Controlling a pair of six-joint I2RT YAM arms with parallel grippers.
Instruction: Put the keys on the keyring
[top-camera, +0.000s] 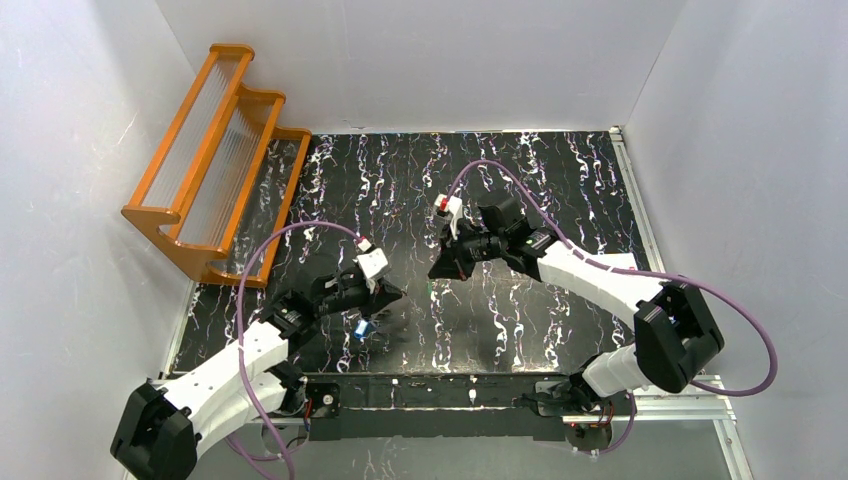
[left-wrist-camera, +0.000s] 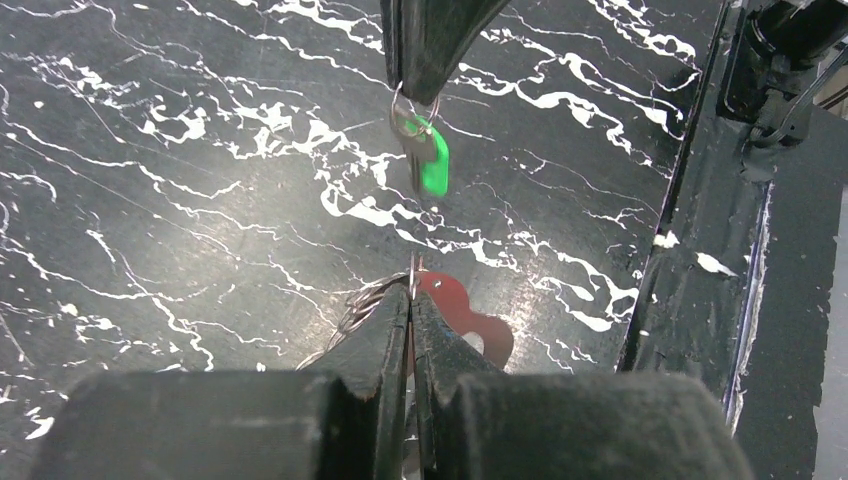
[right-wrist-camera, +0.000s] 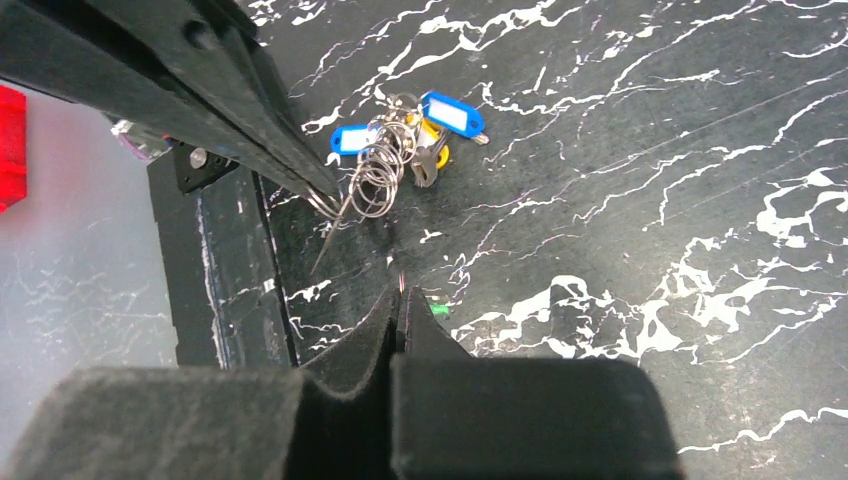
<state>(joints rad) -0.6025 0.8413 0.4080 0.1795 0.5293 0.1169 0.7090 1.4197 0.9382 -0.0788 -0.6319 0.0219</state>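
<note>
My left gripper (top-camera: 393, 296) is shut on the keyring (right-wrist-camera: 375, 180), a coil of thin wire rings held above the table. Blue tags (right-wrist-camera: 455, 112) and a yellow-headed key (right-wrist-camera: 436, 152) hang from the coil; they show as a blue spot (top-camera: 360, 326) from above. In the left wrist view the ring wire sticks out between my shut fingertips (left-wrist-camera: 411, 298), with a reddish flat fob (left-wrist-camera: 465, 315) behind them. My right gripper (top-camera: 437, 270) is shut on the small ring of the green key (left-wrist-camera: 433, 160), which dangles a short way in front of the left gripper. A green edge (right-wrist-camera: 438, 308) peeks past the right fingers.
An orange wooden rack (top-camera: 215, 160) stands at the back left against the wall. A black rail (top-camera: 430, 390) runs along the near edge of the marbled black table (top-camera: 560, 180). White walls close in the left, back and right sides.
</note>
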